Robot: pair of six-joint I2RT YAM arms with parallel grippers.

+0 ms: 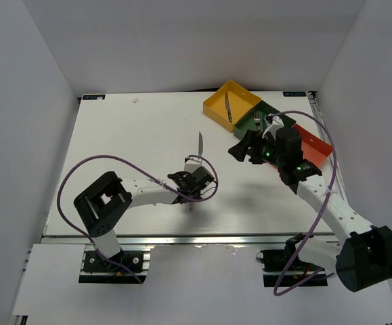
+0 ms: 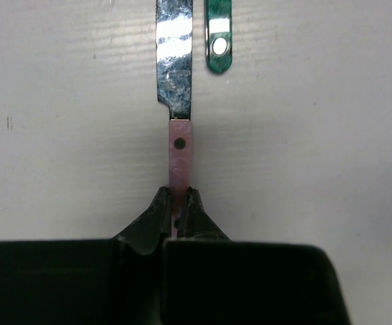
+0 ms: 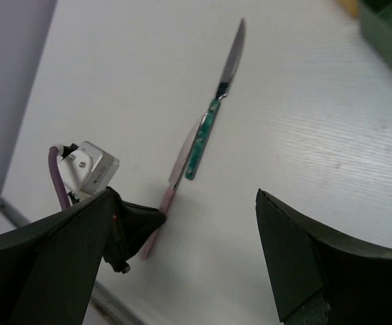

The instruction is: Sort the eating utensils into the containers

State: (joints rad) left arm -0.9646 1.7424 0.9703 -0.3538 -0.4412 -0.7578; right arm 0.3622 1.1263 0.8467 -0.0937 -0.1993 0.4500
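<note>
teal knife, close beside pink knife

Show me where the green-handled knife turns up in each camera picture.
Top view: the green-handled knife lies near the centre, just beyond the left gripper.
Left wrist: only its handle end, at the top edge.
Right wrist: whole, slanting through the centre.
Shared landmark: the left gripper, shut on the pink-handled knife beside it.

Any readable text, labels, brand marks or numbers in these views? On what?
None: no legible word, number or logo in any view.
pink-handled knife, clamped in the left tool: only rivet dots, no marking.
teal-handled knife: one rivet, no print.
yellow tray: plain.
</note>
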